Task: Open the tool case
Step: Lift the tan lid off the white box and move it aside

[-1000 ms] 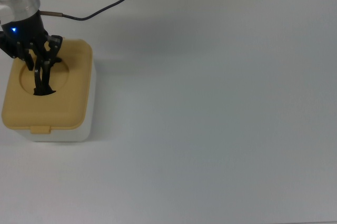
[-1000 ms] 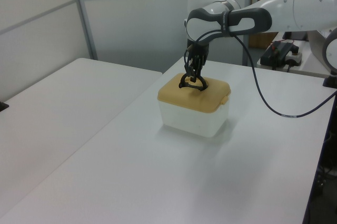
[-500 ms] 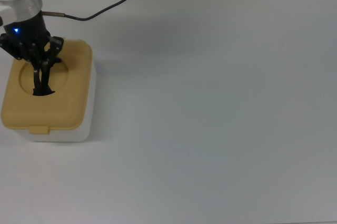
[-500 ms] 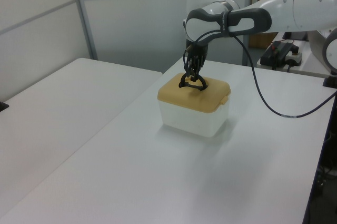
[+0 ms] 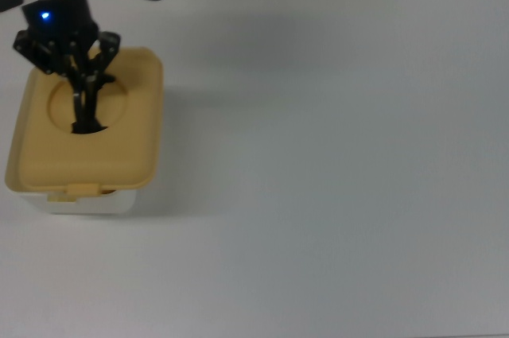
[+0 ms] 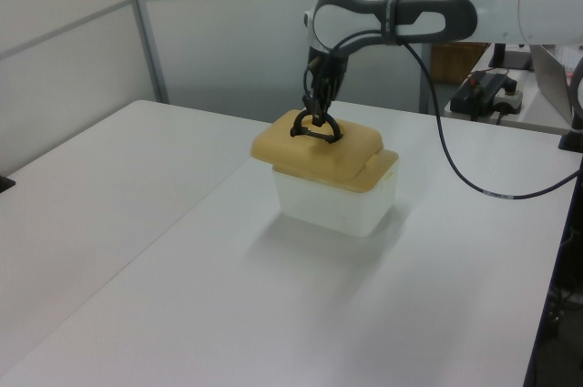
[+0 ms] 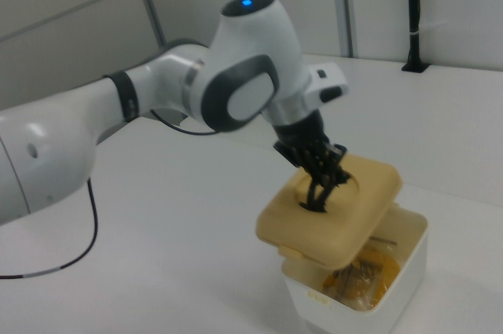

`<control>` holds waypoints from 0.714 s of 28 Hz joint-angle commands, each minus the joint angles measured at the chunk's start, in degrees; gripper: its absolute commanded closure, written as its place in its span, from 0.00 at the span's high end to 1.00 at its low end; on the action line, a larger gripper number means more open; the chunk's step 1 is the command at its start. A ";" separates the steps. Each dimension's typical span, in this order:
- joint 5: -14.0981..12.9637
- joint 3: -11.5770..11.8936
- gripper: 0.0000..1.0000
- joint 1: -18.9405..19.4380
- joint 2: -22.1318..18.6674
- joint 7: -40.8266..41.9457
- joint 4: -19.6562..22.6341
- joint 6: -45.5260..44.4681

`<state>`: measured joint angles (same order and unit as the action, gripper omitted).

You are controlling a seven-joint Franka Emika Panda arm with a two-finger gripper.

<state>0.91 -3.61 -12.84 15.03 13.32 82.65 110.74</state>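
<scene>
- Your tool (image 5: 83,103) sits at the upper left of the top view, fingers pinched together on the black handle (image 6: 316,129) in the lid's round recess.
- The tool case (image 5: 87,199) stands at the left edge of the top view on the white tabletop (image 5: 334,155); in the left view it's center frame.
- The tan-yellow lid (image 5: 119,143) is lifted off the white box (image 6: 332,209) and hangs from the handle, tilted and shifted so it no longer lines up with the box.
- In the right view, the lid (image 7: 338,220) is clear of the box (image 7: 401,271) on the right view's right side, so you see yellowish contents (image 7: 357,280) inside; I can't tell what they are.
- In the left view, the lid's low edge looks close to the box rim at the left view's right; contact not clear.
- A black cable (image 6: 455,164) trails from the arm (image 6: 474,14) across the tabletop.
</scene>
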 commanded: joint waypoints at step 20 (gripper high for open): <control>3.66 -1.04 0.00 21.71 -1.76 -20.08 4.80 -2.20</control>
<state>2.86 -5.23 5.89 13.89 -1.29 83.58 104.98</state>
